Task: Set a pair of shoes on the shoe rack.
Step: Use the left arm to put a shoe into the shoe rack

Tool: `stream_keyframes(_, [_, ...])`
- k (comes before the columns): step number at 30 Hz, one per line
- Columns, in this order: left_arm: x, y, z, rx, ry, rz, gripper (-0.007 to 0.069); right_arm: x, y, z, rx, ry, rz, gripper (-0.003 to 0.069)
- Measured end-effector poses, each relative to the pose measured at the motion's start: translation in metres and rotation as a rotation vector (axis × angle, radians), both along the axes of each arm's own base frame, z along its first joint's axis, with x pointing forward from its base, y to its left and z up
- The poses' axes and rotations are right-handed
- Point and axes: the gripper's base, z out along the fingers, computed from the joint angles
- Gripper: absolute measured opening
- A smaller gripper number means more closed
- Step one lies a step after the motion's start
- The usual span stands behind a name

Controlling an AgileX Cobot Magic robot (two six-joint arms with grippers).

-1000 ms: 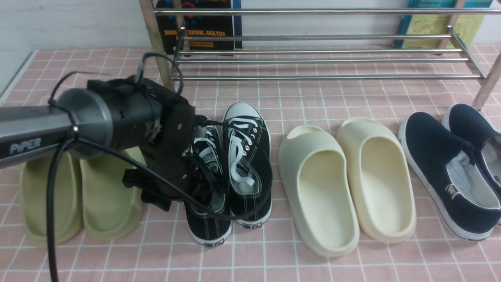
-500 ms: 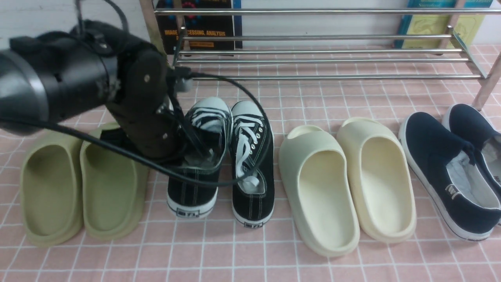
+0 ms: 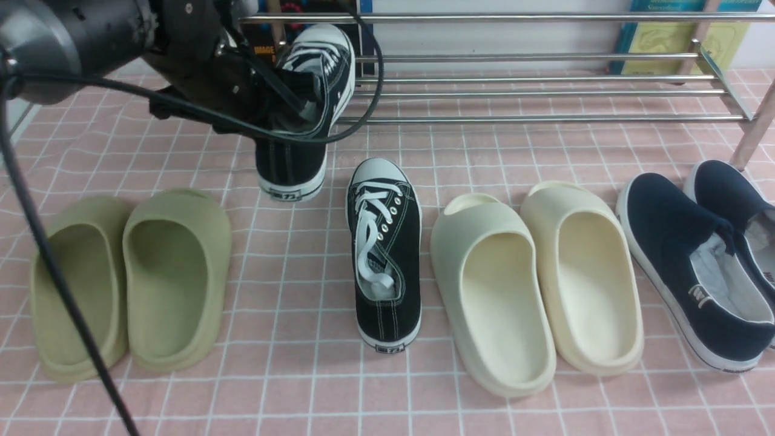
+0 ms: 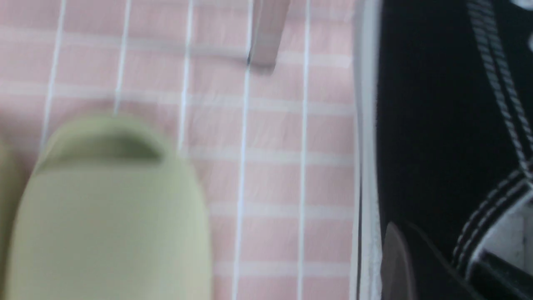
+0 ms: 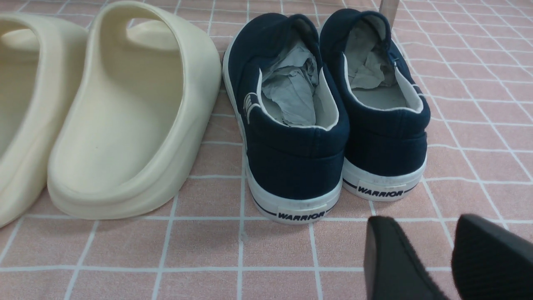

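Observation:
My left gripper [image 3: 281, 106] is shut on one black sneaker [image 3: 306, 130] at the side wall of its opening. It holds the sneaker in the air, toe up, just in front of the left end of the chrome shoe rack [image 3: 514, 94]. In the left wrist view the sneaker's black side [image 4: 437, 125] fills the edge, with a finger [image 4: 395, 262] pressed on it. The other black sneaker [image 3: 386, 260] lies flat on the pink tiled floor. My right gripper [image 5: 433, 250] is open and empty, low over the floor behind the navy slip-ons [image 5: 291, 125].
Two olive slides [image 3: 130, 278] lie at the left, two cream slides [image 3: 533, 278] right of the floor sneaker, and the navy slip-ons [image 3: 696, 266] at the far right. Books [image 3: 666, 36] stand behind the rack. A rack leg [image 4: 266, 33] stands near the held sneaker.
My left gripper has lifted the sneaker off the floor and carried it up and back toward the rack. The other sneaker stays on the floor, now alone.

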Motion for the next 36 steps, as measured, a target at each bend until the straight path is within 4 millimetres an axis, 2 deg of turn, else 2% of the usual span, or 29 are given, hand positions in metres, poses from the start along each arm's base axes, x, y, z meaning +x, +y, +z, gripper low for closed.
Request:
stream_keyframes(1, [0.011, -0.004, -0.002, -0.008, -0.017, -0.002, 0.0015, 0.000, 0.000, 0.000, 0.000, 0.000, 0.000, 0.0241])
stream_keyframes(3, [0.018, -0.007, -0.005, -0.013, -0.026, -0.003, 0.0015, 0.000, 0.000, 0.000, 0.000, 0.000, 0.000, 0.0241])
stream_keyframes(4, [0.030, -0.011, -0.012, -0.012, -0.030, -0.006, 0.0015, 0.000, 0.000, 0.000, 0.000, 0.000, 0.000, 0.0241])
stream_keyframes(12, [0.067, -0.018, -0.033, -0.045, -0.049, 0.029, 0.0022, 0.000, 0.000, 0.000, 0.000, 0.000, 0.000, 0.0241])
stream_keyframes(20, [0.081, -0.005, -0.029, -0.114, -0.140, 0.100, 0.0033, 0.000, 0.000, 0.000, -0.001, 0.000, 0.000, 0.0241])
stream_keyframes(24, [0.085, -0.005, -0.029, -0.119, -0.178, 0.096, 0.0059, 0.000, 0.000, 0.000, -0.001, 0.000, 0.000, 0.0241])
stream_keyframes(28, [0.090, -0.006, -0.036, -0.115, -0.192, 0.089, 0.0119, 0.000, 0.000, 0.000, -0.001, 0.000, 0.000, 0.0241])
stream_keyframes(31, [0.093, -0.007, -0.046, -0.105, -0.172, 0.090, 0.0209, 0.000, 0.000, 0.000, -0.003, 0.000, 0.000, 0.0241])
stream_keyframes(32, [0.093, -0.007, -0.047, -0.105, -0.171, 0.090, 0.0216, 0.000, 0.000, 0.000, -0.003, 0.000, 0.000, 0.0241])
stream_keyframes(36, [0.092, -0.005, -0.051, -0.071, -0.140, 0.091, 0.0365, 0.000, 0.000, 0.000, -0.003, 0.000, 0.000, 0.0241])
